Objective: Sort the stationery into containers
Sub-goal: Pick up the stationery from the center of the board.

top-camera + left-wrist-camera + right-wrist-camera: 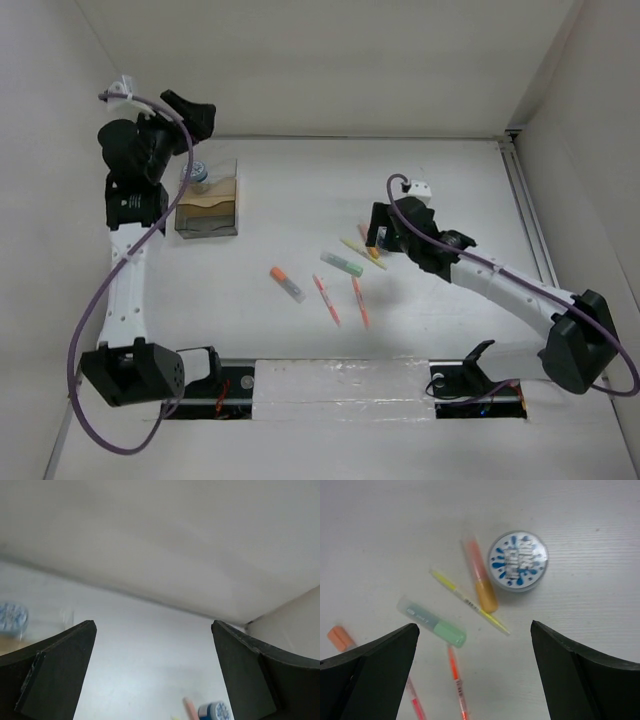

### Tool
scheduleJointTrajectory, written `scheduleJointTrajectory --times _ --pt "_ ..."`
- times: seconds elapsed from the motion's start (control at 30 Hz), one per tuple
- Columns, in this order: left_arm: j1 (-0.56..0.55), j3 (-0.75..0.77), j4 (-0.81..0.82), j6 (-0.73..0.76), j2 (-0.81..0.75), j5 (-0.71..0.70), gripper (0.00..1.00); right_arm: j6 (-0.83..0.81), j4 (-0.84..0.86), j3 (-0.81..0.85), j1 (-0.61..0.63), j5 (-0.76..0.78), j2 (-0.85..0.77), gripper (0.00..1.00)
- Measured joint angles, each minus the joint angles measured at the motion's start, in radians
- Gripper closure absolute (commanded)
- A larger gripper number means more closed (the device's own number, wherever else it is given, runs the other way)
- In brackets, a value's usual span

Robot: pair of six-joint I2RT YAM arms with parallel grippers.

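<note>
my left gripper stands wide open with nothing between its fingers. it is raised beside the tray at the far left of the table, tilted so it looks out across the table rather than down. one blue cylinder sits at the tray's far end, which i take as one item sorted.

my right gripper is just as wide and empty, hanging over the loose items. the second cylinder stands upright just beside the orange highlighter. a yellow pen slants past that highlighter's cap, touching or nearly so. a green highlighter lies near it, and thin orange pens lie nearer my base.

i judge the wide jaws suit the cylinder, which is broad and needs the full span. the highlighter crowds it, so a finger coming down on that side may nudge it. the pens lie flat and thin, which makes them harder to pinch. most of the sorting is not yet done.
</note>
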Motion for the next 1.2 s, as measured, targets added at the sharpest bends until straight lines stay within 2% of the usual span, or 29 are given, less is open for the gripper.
scheduleJointTrajectory --times 0.17,0.3,0.4,0.8,0.9,0.97,1.2 --pt "0.01 -0.146 -0.263 -0.014 -0.076 -0.043 0.0 -0.032 -0.006 0.0 -0.122 0.019 0.007 0.0" --pt "0.011 -0.309 -0.385 -0.028 -0.113 -0.034 0.0 -0.098 0.002 0.006 -0.204 -0.012 0.053 0.0" --pt "0.011 -0.343 -0.454 -0.047 -0.139 -0.035 0.0 -0.139 0.007 0.014 -0.25 -0.061 0.099 0.0" --pt "0.018 -0.375 -0.406 -0.038 -0.319 -0.014 0.0 -0.246 0.03 0.105 -0.278 -0.233 0.23 0.0" --pt "0.018 -0.384 -0.392 -0.035 -0.338 -0.011 0.0 -0.256 0.028 0.158 -0.275 -0.237 0.293 0.02" --pt "0.018 -0.385 -0.386 -0.032 -0.338 -0.005 0.0 -0.264 0.021 0.198 -0.27 -0.233 0.345 0.07" --pt "0.018 -0.39 -0.383 -0.021 -0.328 0.023 0.0 -0.283 -0.02 0.267 -0.23 -0.206 0.455 0.11"
